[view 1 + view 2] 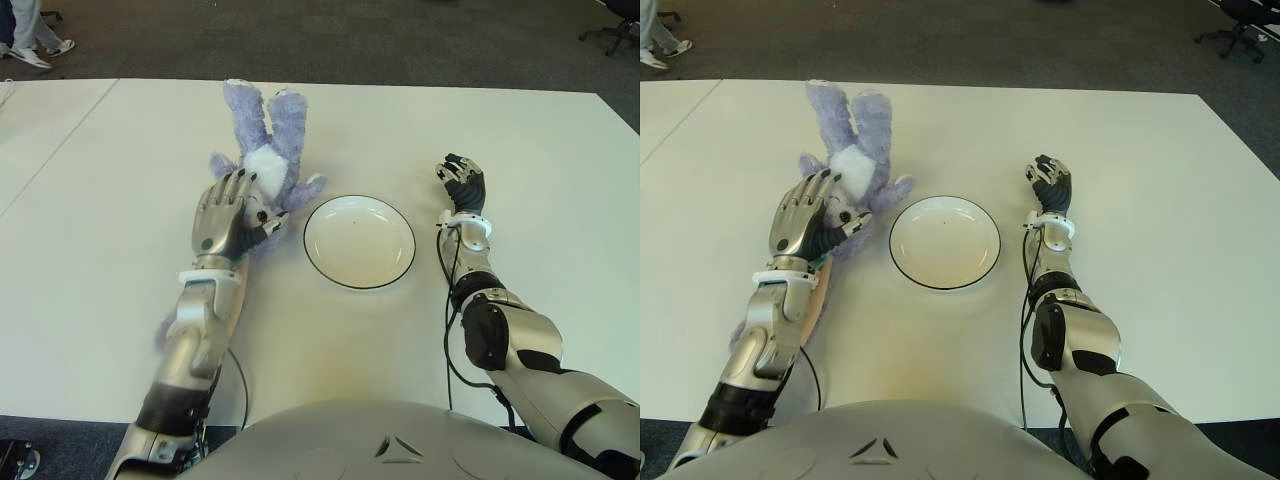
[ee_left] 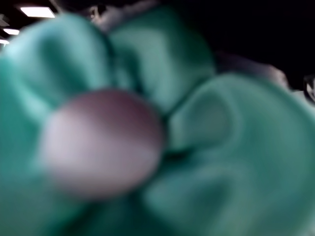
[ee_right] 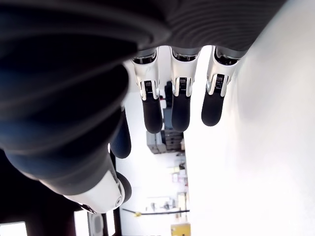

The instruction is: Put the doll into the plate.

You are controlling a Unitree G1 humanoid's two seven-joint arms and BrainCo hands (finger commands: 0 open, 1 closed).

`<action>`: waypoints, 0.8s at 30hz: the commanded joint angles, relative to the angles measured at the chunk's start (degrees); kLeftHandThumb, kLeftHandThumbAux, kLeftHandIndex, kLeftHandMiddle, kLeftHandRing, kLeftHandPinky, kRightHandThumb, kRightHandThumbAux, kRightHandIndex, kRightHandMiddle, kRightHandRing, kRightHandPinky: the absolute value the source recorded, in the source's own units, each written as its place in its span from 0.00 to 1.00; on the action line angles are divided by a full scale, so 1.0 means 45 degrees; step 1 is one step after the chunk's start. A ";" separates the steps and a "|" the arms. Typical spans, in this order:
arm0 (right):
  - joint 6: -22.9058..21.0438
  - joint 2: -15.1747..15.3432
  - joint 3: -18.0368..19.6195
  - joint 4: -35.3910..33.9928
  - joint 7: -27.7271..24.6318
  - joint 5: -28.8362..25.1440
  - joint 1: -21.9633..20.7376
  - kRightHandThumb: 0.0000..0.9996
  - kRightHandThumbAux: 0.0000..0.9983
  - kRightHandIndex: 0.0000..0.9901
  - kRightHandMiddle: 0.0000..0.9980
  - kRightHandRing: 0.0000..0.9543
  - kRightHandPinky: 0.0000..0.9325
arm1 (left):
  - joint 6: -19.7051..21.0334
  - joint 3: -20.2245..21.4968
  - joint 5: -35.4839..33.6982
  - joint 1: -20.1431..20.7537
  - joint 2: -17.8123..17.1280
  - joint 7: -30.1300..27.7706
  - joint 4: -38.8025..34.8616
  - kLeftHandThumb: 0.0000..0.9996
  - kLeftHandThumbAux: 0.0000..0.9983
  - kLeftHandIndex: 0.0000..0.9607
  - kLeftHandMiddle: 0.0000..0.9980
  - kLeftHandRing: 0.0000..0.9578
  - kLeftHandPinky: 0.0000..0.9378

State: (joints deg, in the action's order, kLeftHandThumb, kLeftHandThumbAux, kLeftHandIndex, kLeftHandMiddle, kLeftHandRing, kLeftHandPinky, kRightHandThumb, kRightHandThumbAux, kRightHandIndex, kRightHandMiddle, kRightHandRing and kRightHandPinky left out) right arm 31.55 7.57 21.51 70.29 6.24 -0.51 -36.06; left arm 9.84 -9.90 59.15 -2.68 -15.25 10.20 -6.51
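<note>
My left hand (image 1: 228,212) lies over the fluffy purple plush doll (image 1: 262,150), fingers spread; the empty round white plate (image 1: 359,241) beside waits. My right hand (image 1: 462,183) is idle, relaxed.

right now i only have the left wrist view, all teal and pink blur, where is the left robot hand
Observer: The left robot hand is on the purple doll, left of the plate.
Operator: doll in the plate yet
Observer: No, it lies on the table beside the bare plate.
Operator: and the right one
Observer: The right robot hand shows right of the plate, open, holding nothing.
</note>
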 commanded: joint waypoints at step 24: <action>-0.1874 -0.0756 0.0349 0.1725 -0.0201 -0.0426 0.2569 0.47 0.83 0.36 0.20 0.18 0.19 | -0.1588 -0.1282 -0.2044 0.3843 0.1039 0.3454 0.8281 0.07 0.22 0.00 0.00 0.00 0.00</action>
State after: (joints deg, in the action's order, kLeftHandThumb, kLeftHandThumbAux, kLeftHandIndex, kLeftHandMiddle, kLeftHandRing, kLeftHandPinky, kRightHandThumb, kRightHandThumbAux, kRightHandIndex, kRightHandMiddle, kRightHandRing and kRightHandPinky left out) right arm 31.55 7.65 21.92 70.29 5.52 -1.31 -36.11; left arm 2.94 -13.81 51.19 14.17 -11.08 24.07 21.17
